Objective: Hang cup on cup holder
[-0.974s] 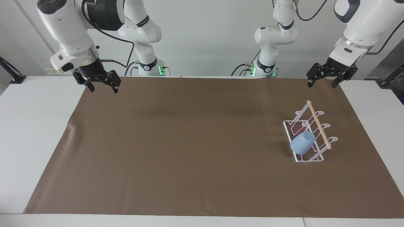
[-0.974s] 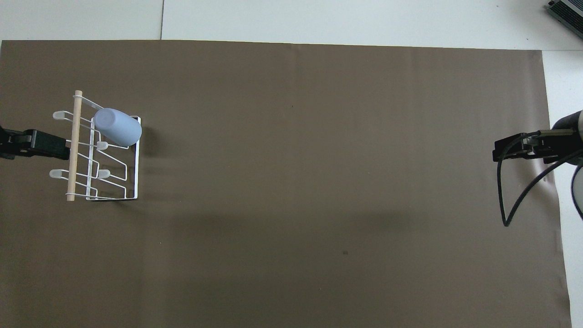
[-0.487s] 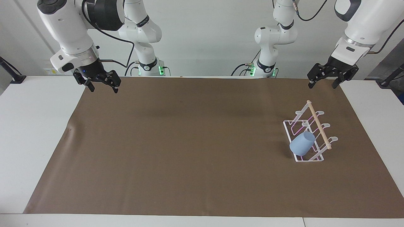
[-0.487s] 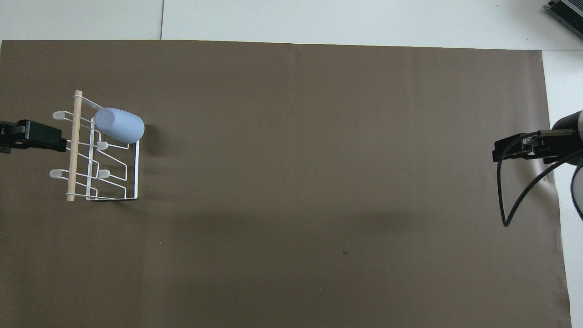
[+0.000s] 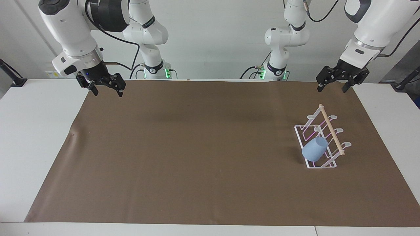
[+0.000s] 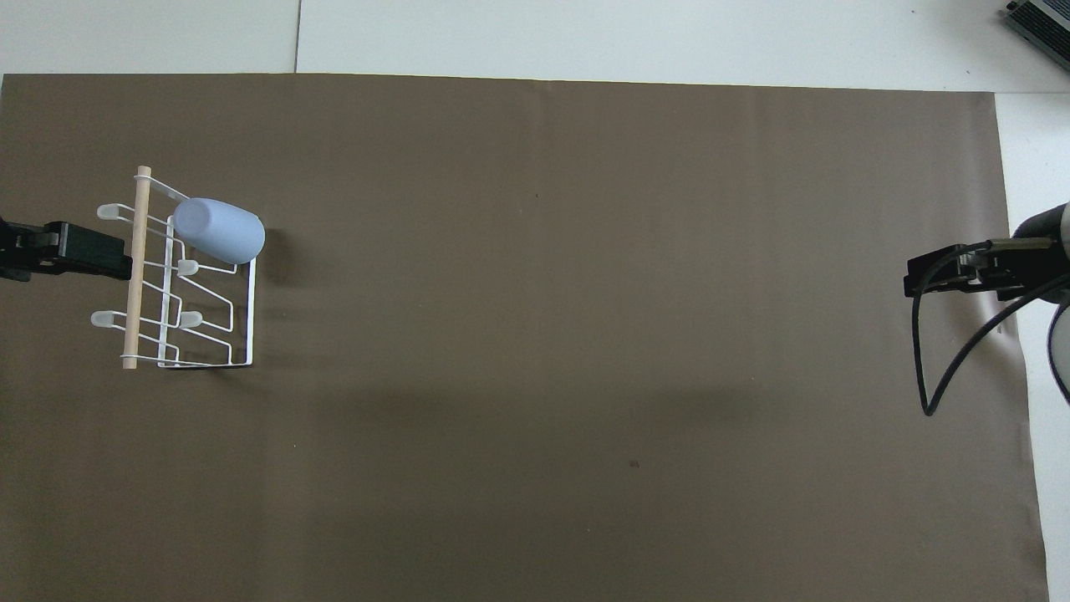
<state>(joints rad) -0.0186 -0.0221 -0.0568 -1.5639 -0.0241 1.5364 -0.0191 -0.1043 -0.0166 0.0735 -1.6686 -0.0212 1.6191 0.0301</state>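
Note:
The light-blue cup (image 5: 315,149) hangs tilted, mouth down, on a prong of the white wire cup holder (image 5: 331,131), on the prong row farthest from the robots. It also shows in the overhead view (image 6: 219,232), with the holder (image 6: 250,309) under it. The holder stands toward the left arm's end of the table. My left gripper (image 5: 331,89) is open and empty, raised over the mat's edge by the robots; it also shows in the overhead view (image 6: 92,257) beside the holder's wooden dowel. My right gripper (image 5: 108,94) is open and empty, waiting over the mat's other corner.
A brown mat (image 5: 197,147) covers most of the white table (image 5: 32,137). A black cable (image 6: 945,368) loops down from the right arm. A dark device (image 6: 1041,21) sits at the table's corner farthest from the robots.
The left gripper has shifted slightly toward the table's middle and stayed open. The cup has settled a little on its prong. The right arm has not moved.

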